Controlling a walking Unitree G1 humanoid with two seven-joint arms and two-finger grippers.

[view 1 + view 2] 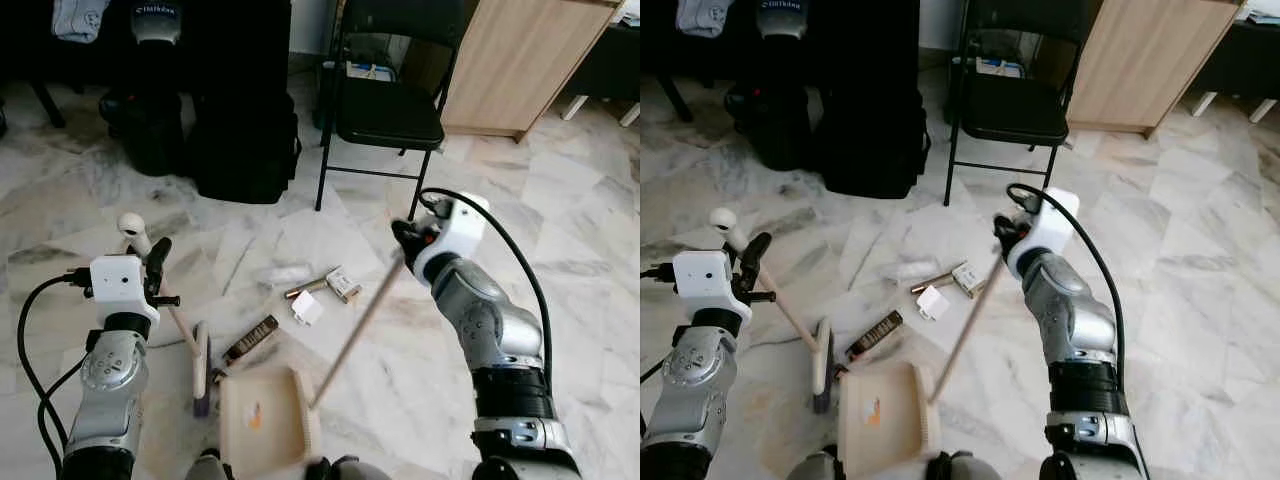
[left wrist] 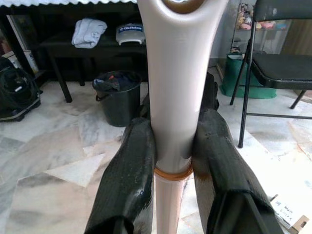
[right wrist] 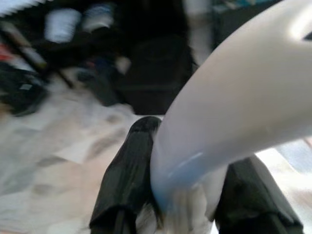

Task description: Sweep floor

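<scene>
My left gripper [image 1: 155, 262] is shut on the cream handle [image 1: 135, 232] of a short broom, whose brush head [image 1: 201, 372] rests on the marble floor. In the left wrist view both black fingers [image 2: 129, 180] press on that handle [image 2: 175, 87]. My right gripper [image 1: 405, 240] is shut on the top of a long pole [image 1: 360, 325] that runs down to a beige dustpan [image 1: 262, 418] by my feet, its mouth toward the broom head. Between them lie a clear wrapper [image 1: 283, 274], a small box [image 1: 343, 285], a white paper scrap [image 1: 307, 308] and a brown bar wrapper [image 1: 250, 340].
A black folding chair [image 1: 385, 110] stands beyond the litter. Black bags [image 1: 245, 140] and a dark bin [image 1: 150, 125] sit at the back left. A wooden cabinet [image 1: 520, 60] stands at the back right, with open marble floor to its front.
</scene>
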